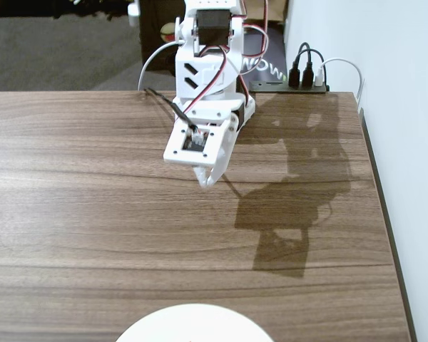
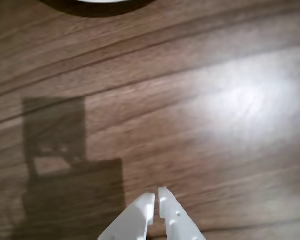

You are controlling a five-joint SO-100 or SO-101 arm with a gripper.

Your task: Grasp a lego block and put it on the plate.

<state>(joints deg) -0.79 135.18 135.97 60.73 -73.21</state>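
My white gripper (image 1: 207, 179) hangs over the middle of the wooden table (image 1: 71, 214), pointing down. In the wrist view its fingertips (image 2: 156, 196) stand almost together with only a thin slit between them and nothing held. The white plate (image 1: 194, 325) shows as a curved rim at the bottom edge of the fixed view, well in front of the gripper. In the wrist view the plate (image 2: 102, 1) is a thin sliver at the top edge. The lego block is out of view in both views.
The arm's base (image 1: 210, 50) stands at the table's back edge with red and white cables. A black power strip (image 1: 289, 85) with plugs lies at the back right by the white wall. The table's right edge (image 1: 385, 228) runs close to the wall.
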